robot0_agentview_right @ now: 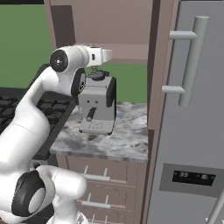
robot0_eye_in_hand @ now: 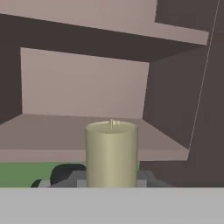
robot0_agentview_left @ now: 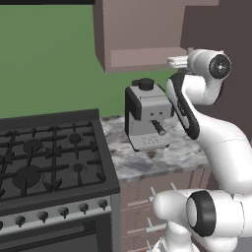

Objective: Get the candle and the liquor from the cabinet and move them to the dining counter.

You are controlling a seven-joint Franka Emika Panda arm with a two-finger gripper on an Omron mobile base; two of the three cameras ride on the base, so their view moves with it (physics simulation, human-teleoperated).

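Candle [robot0_eye_in_hand: 111, 153] is seen upright, clamped in the closed tool [robot0_eye_in_hand: 111, 183], just outside the open cabinet [robot0_eye_in_hand: 83, 87], above the coffee machine [robot0_agentview_left: 147, 118]; upright carriage presumably suits later placement.

No text can be read; the fridge's small dark display [robot0_agentview_right: 189, 177] is too blurred.

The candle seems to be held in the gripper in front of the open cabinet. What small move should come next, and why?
Probably draw the hand straight back. In the hand view the candle sits close before the camera, shut in the gripper, with the cabinet shelf behind it bare; the coffee machine stands just below.
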